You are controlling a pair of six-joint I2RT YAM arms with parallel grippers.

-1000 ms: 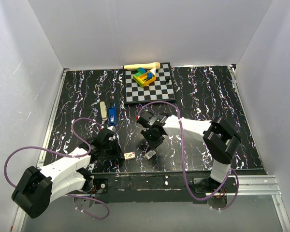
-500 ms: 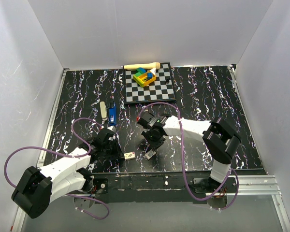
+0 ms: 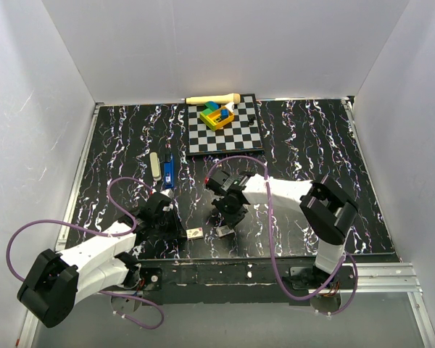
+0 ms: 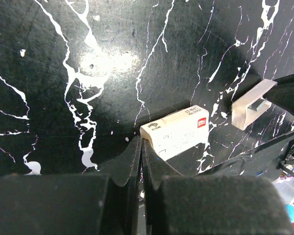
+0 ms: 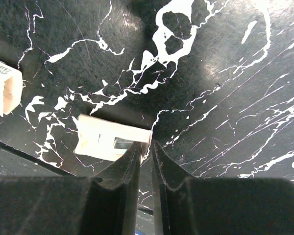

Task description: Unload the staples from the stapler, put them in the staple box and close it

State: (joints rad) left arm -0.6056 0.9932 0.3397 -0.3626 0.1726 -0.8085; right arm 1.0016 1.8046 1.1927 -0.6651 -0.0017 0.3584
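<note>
The blue stapler (image 3: 169, 171) lies on the black marbled table at left centre, with a pale long piece (image 3: 154, 166) beside it. It is out of both wrist views. My left gripper (image 3: 178, 230) is shut and empty, with its tips (image 4: 141, 142) touching the left end of a small white staple box (image 4: 179, 132) with a red label. My right gripper (image 3: 229, 217) is nearly shut, pinching the right end of a small white tray (image 5: 110, 137) that holds grey staples and rests on the table. That tray also shows in the left wrist view (image 4: 252, 104).
A checkerboard (image 3: 225, 130) at the back centre carries coloured blocks (image 3: 217, 114). A wooden stick (image 3: 212, 98) lies behind it. The staple box (image 3: 195, 233) and tray (image 3: 223, 232) sit close to the table's near edge, between the two grippers.
My right gripper has shifted slightly left and toward the near edge, down onto the tray's end. The left arm, stapler and staple box have not moved.
</note>
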